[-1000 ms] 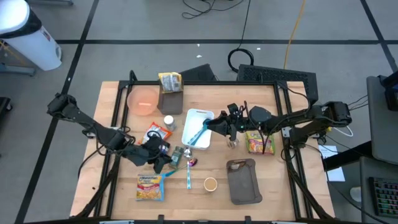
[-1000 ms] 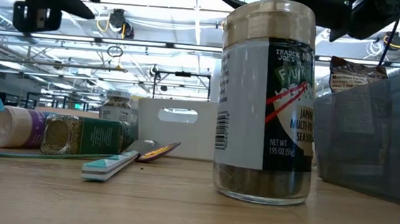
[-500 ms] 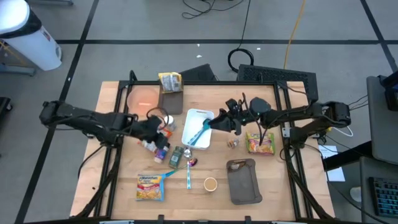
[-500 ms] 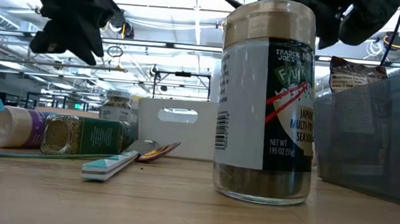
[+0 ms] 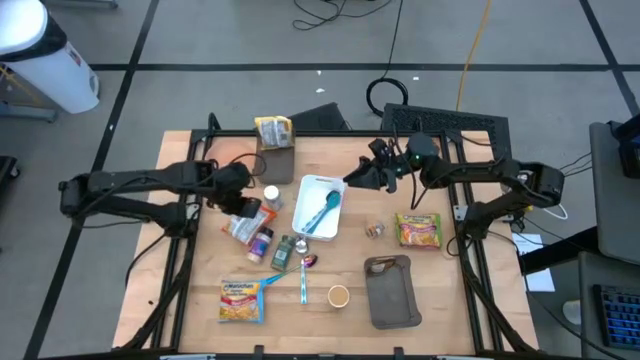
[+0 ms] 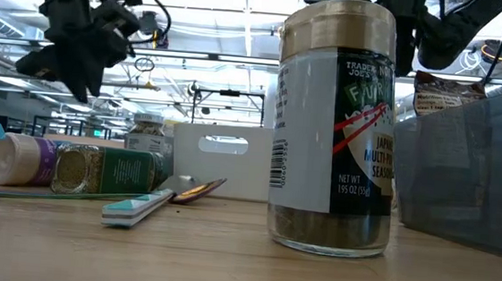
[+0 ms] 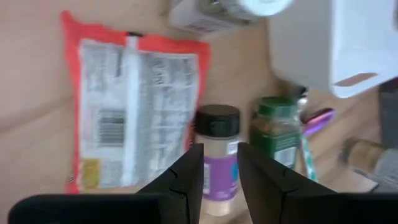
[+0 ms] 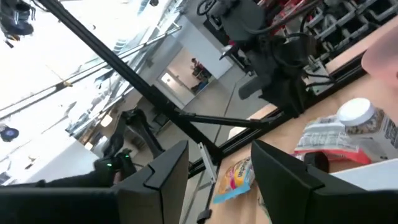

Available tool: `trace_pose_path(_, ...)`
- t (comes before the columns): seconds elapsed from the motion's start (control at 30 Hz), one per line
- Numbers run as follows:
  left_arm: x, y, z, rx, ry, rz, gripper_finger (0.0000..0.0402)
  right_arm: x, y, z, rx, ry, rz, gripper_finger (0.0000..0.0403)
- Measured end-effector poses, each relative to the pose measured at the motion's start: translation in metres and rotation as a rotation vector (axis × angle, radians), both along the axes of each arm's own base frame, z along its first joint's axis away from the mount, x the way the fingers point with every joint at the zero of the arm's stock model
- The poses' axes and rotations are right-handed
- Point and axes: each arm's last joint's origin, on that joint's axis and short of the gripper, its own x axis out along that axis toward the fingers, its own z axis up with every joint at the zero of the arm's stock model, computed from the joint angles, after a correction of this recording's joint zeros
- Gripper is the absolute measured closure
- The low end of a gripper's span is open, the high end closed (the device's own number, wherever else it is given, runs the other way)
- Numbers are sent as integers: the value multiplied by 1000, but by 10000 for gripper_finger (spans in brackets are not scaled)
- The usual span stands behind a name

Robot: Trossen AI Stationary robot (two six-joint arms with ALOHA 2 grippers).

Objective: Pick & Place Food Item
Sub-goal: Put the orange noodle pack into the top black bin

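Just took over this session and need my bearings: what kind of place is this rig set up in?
Most likely a robotics lab or workshop, not a kitchen. The wooden table stands on a taped grey floor with loose cables running across it, and the low view shows an open ceiling with strip lights over more benches.

This looks like a robotics lab or industrial test hall: a wooden counter stands on a grey concrete floor marked with dark lines, cables trail behind the counter, and ceiling trusses with strip lighting span overhead.
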Motion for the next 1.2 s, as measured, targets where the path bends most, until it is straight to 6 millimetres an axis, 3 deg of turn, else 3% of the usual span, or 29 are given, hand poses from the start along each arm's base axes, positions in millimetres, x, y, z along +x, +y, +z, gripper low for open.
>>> trace_pose_path(0.2, -9, 16, -1, 85, 36, -30, 298, -4, -7, 0, -3, 4, 10, 234)
trace_pose_path(0.37, -16, 36, -6, 162, 91, -34, 298, -3, -11, -1, -27, -9, -109, 234)
trace_pose_path(0.77, -24, 86, -38, 45, 153, -174, 298, -4, -20, -4, 19, 28, -234, 234)
trace_pose_path(1.03, -28, 93, -42, 40, 158, -216, 298, -4, -21, -5, 28, 33, -257, 234)
trace_pose_path(1.2, -26, 83, -42, -72, 133, -226, 298, -5, -22, -6, 31, 42, -261, 234)
